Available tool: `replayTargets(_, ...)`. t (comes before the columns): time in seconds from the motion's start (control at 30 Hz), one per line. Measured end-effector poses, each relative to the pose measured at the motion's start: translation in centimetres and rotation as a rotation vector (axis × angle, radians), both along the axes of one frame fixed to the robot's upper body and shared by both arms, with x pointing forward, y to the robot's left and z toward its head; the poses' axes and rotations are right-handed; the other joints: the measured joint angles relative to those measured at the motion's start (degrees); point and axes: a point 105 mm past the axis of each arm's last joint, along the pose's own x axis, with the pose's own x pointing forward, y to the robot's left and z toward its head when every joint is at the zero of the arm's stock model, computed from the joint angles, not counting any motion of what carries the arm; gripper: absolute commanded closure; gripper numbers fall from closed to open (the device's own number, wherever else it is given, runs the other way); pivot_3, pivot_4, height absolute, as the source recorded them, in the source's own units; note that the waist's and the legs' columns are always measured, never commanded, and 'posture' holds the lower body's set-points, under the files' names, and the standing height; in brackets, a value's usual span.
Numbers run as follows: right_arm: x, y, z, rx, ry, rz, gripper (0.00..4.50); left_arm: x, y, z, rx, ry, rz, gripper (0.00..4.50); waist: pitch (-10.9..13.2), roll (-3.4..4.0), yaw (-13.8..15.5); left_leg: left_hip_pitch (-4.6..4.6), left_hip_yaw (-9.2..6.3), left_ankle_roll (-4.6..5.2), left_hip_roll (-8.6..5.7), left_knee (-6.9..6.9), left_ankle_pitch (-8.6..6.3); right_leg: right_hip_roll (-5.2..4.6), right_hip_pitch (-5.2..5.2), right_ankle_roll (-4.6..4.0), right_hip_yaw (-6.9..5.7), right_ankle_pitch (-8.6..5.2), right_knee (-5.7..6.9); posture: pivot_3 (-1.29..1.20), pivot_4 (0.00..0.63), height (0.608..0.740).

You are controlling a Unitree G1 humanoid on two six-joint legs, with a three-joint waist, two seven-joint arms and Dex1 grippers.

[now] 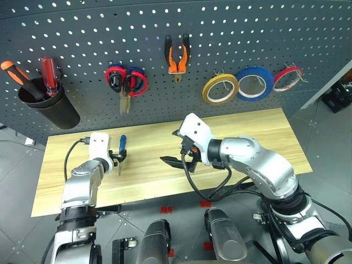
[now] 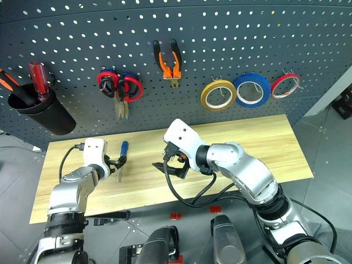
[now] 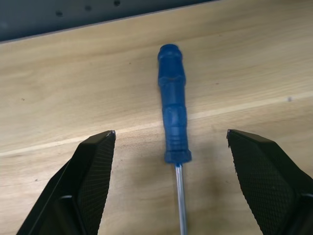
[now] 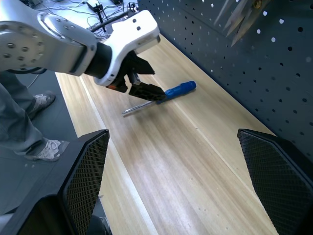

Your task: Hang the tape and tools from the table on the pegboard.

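- Left wrist view: left gripper (image 3: pixel 171 183) fingers spread wide, one each side of the blue screwdriver (image 3: pixel 173 117), neither finger touching it, nothing held
- blue screwdriver lies flat on the table (image 1: pixel 247 137), handle end toward the pegboard (image 1: pixel 220 33), metal shaft pointing back toward the robot
- shaft runs down between the two black fingers (image 3: pixel 93 181); handle is ahead of the fingertips
- head views: left gripper sits low over the table's left part, right at the screwdriver
- right gripper (image 1: pixel 179 157) hangs above the middle of the table, fingers wide apart, empty, aimed to the left toward the other arm
- right wrist view: both its own black fingers (image 4: pixel 88 171) far apart, bare tabletop between them, left gripper and screwdriver further along the table
- person's legs and shoes (image 4: pixel 46 147) stand on the floor beside the table in the right wrist view
- pliers (image 1: pixel 177 58) with orange-and-black handles already hang on the pegboard, upper middle
- red-handled scissors (image 1: pixel 122 91) hang beside and partly overlapping the red-and-blue scissors (image 1: pixel 135 82), left of the pliers
- red tape (image 1: pixel 288 78) hangs on a hook at the far right of the board, just right of the blue roll (image 1: pixel 254 83), then the yellow roll (image 1: pixel 220 88) left of that
- black cup (image 1: pixel 49 107) mounted at the board's left holds the red screwdriver (image 1: pixel 48 74) and the orange screwdriver (image 1: pixel 16 74)
- screwdriver is the one task item still on the table
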Motion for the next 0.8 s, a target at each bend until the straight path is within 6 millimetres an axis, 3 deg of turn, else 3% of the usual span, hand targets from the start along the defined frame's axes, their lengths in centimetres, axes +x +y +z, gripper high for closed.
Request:
replayTargets(0.1, 0.1, 0.2, 0.2, -0.008, -0.006, 0.004, 0.00, 0.8, 0.2, -0.8, -0.032, 0.032, 0.004, 0.66, 0.00, -0.01, -0.03, 0.00, 0.00, -0.05, 0.01, 0.00, 0.03, 0.00, -0.01, 0.00, -0.02, 0.00, -0.01, -0.24, 0.309, 0.740)
replayTargets(0.2, 0.1, 0.2, 0.3, -0.021, -0.009, 0.009, 0.00, 1.3, -0.1, -1.3, -0.065, 0.065, -0.006, 1.25, 0.00, -0.01, -0.07, 0.00, 0.00, -0.08, 0.01, 0.00, 0.05, 0.00, -0.01, 0.00, -0.03, 0.00, -0.01, -0.26, 0.307, 0.740)
replayTargets(0.5, 0.1, -0.1, 0.5, -0.060, -0.022, 0.035, 0.00, 1.1, 0.0, -1.8, -0.075, 0.101, -0.034, 4.00, 0.01, -0.01, -0.75, 0.00, -0.01, -0.11, 0.02, -0.01, 0.06, 0.00, -0.02, 0.00, -0.02, 0.00, -0.01, -0.26, 0.292, 0.740)
replayTargets(0.8, 0.1, -0.4, 0.8, -0.054, -0.029, 0.037, 0.00, -1.9, 0.4, 0.2, -0.007, 0.023, -0.128, 4.04, 0.00, 0.00, -0.80, -0.01, 0.00, -0.13, 0.02, -0.05, 0.06, -0.29, -0.05, 0.00, 0.03, 0.00, -0.02, -0.26, 0.277, 0.740)
